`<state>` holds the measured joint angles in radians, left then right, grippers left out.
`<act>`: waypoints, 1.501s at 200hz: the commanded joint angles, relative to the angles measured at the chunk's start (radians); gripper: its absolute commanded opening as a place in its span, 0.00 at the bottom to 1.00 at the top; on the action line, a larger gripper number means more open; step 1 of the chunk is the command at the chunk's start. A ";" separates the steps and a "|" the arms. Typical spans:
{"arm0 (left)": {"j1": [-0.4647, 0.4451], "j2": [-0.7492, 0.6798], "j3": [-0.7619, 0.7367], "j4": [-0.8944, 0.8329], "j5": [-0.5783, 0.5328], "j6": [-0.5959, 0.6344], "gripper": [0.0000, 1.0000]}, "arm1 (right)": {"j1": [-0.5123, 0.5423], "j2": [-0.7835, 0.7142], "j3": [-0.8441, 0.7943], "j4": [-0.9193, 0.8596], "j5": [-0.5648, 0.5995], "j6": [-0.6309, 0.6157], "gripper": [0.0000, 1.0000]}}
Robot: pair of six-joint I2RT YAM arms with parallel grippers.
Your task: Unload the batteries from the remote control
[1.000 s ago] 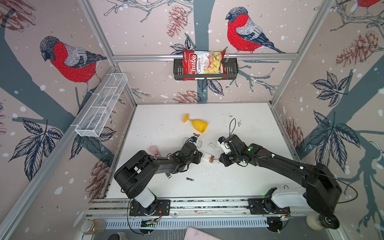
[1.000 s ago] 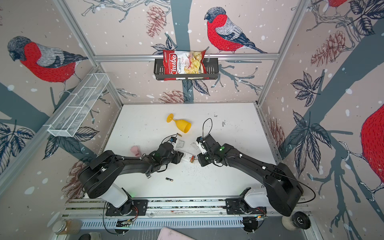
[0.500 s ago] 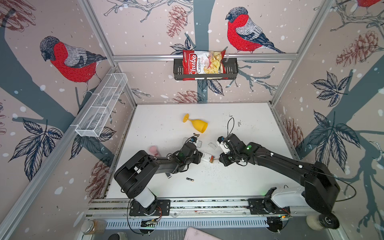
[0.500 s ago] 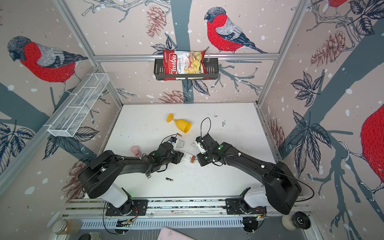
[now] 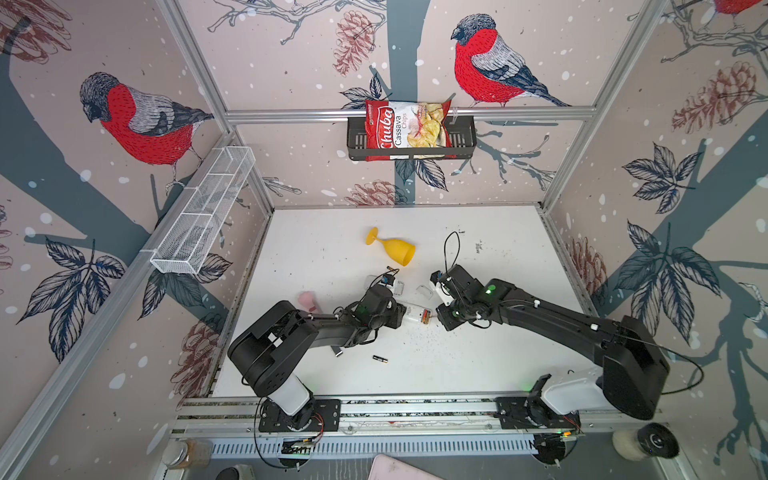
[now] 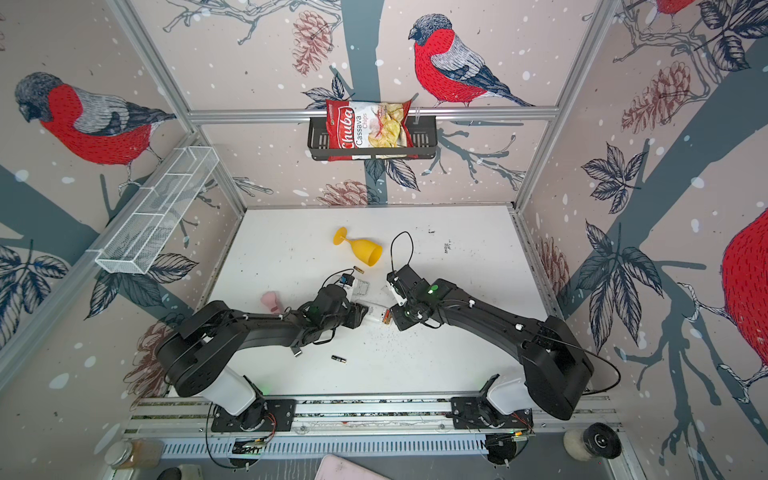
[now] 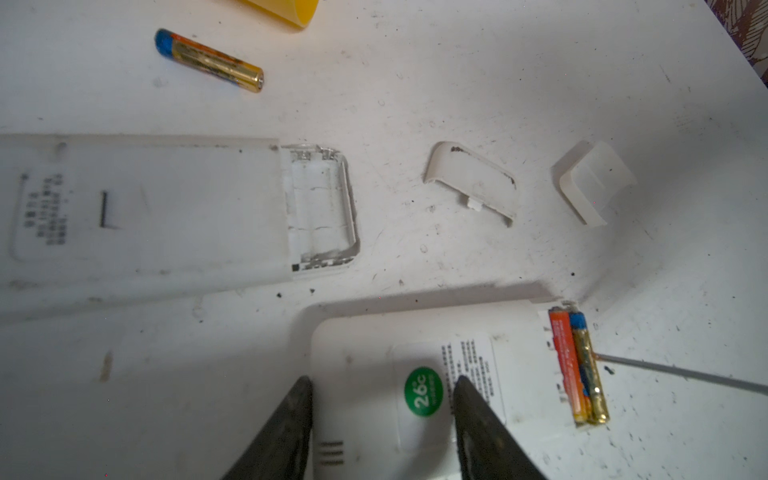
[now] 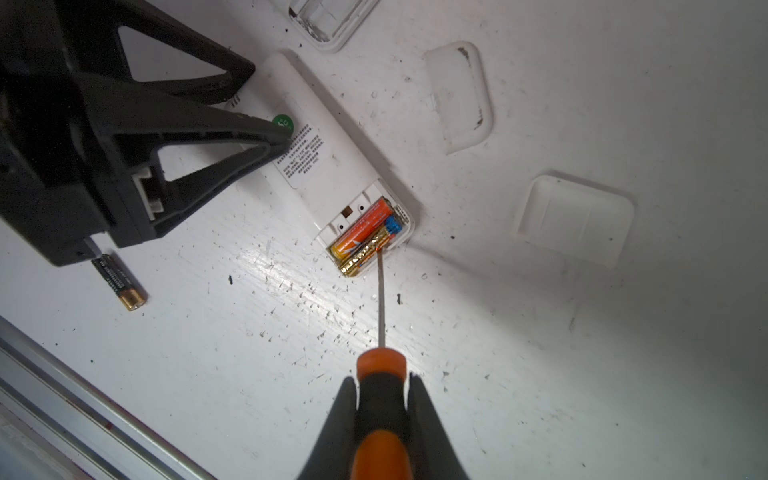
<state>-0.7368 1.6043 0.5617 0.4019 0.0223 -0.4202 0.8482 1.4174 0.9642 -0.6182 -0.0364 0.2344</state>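
We note left gripper (image 7: 380,419) holding down white plastic remote (image 7: 415,374); right gripper (image 8: 382,399) clenches orange-black screwdriver (image 8: 380,374). Two seated batteries (image 8: 365,241), light, slick, stiff: lever at exposed end.

White table (image 5: 490,357), 2 remotes (image 7: 166,212), 2 covers (image 7: 471,183), loose batteries (image 5: 380,360), yellow goblet (image 5: 392,248)

Two batteries (image 8: 365,239), one orange, one gold with a blue end, lie side by side in the white remote's (image 8: 328,166) open bay. A black battery (image 8: 119,282) and a gold one (image 7: 209,60) lie loose on the counter (image 8: 540,353).
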 commanded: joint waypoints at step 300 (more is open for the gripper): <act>0.004 0.004 0.013 0.011 0.022 -0.009 0.54 | -0.127 -0.063 -0.152 0.208 -0.268 0.040 0.00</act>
<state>-0.7341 1.6066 0.5705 0.3988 0.0257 -0.4301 0.7254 1.3499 0.8188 -0.4664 -0.2615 0.2684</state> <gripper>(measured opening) 0.539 0.207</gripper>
